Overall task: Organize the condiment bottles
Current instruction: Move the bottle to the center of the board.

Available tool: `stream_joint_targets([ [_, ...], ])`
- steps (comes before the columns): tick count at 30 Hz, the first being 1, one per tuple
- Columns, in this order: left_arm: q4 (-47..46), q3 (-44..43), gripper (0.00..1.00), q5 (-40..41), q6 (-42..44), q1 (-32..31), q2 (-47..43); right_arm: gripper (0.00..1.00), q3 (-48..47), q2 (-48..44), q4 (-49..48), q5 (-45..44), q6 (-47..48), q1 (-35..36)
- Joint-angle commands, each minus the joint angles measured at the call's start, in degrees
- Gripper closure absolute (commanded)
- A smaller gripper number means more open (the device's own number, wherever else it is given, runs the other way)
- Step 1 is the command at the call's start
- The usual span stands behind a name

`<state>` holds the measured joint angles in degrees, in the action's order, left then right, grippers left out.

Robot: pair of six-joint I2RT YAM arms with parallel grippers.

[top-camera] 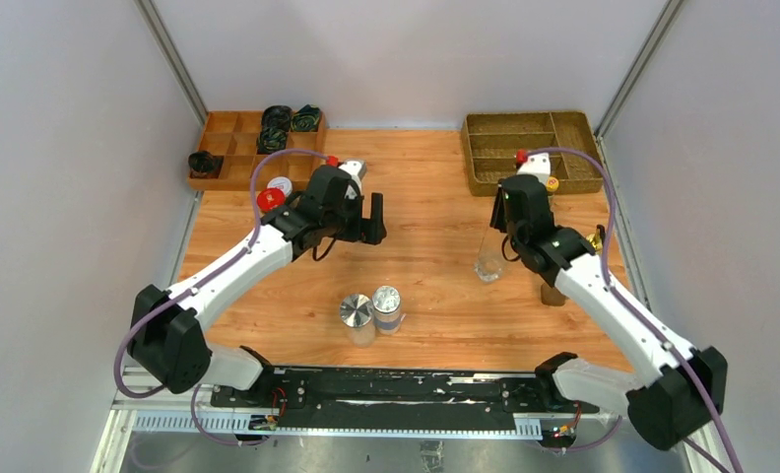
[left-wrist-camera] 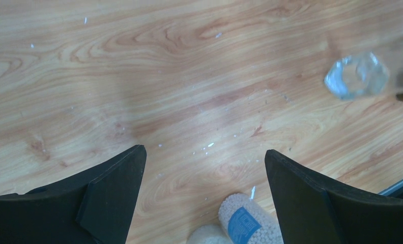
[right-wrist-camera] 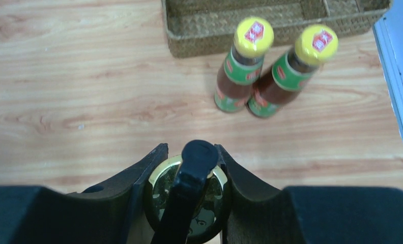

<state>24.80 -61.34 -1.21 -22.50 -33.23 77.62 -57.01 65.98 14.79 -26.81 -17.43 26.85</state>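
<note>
Right gripper (right-wrist-camera: 190, 152) is pinched onto the top of a clear bottle (top-camera: 487, 263). There's a finger on either side of the gold collar and the black spout pokes up between them. The bottle is right of centre on the table (top-camera: 430, 187), on the near-left side of the wicker tray (right-wrist-camera: 199, 43). I can't tell whether its base is on the wood or lifted clear.

Left gripper (left-wrist-camera: 204, 152) is spread wide and holding nothing, hovering over bare wood left of centre. The two shakers (top-camera: 387, 304) stand on its near side, apart from the fingers.

What I'd worry about:

- **The grip.** It's only on the very top, on a smooth metal collar, with all the weight hanging below. Any quick sideways move and I'd guess the bottle swings like a pendulum or slides out of the pinch. It's glass-looking, so a drop would be ugly.
- **The sauce bottles.** The two sauce bottles (right-wrist-camera: 242, 71) stand touching or nearly so, a short way off the tray's near wall and to the right of the held bottle. If the carry heads to the tray along that side, the swinging base could clip one, and one would likely take the other down.
- **The tray.** It's shallow and the bottle is tall, so a bottle set down tilted or across a divider would probably tip once it's let go.
</note>
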Motion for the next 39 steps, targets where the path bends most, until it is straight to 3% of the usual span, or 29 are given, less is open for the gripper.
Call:
stream_joint_targets([
  [1,0.2,-6.3,0.07,-0.1,0.8,-0.3,2.8,0.69,2.4,-8.7,7.3,-4.8,-3.2,3.4],
  [8,-1.3,-18.6,0.02,-2.0,1.2,-0.3,12.7,0.71,3.8,-18.2,15.1,-7.0,-5.7,5.7],
  [18,-6.0,-33.4,0.0,-4.6,-2.8,-2.0,28.6,0.72,4.0,-20.1,20.3,-7.0,-6.7,7.0],
  [29,-0.7,-57.4,0.03,5.3,-5.6,-8.3,48.9,0.72,6.6,-21.9,21.5,-6.9,-6.3,7.7],
  [34,1.0,-63.4,0.04,8.9,-8.9,-9.0,54.7,0.71,7.7,-22.7,21.6,-6.2,-6.1,7.8],
  [36,1.3,-65.0,0.04,10.2,-9.6,-9.0,56.6,0.68,7.8,-22.6,21.6,-5.7,-5.8,7.8],
  [39,1.0,-66.8,0.04,10.9,-10.2,-9.0,59.0,0.49,7.8,-22.7,21.6,-5.2,-5.2,7.9],
])
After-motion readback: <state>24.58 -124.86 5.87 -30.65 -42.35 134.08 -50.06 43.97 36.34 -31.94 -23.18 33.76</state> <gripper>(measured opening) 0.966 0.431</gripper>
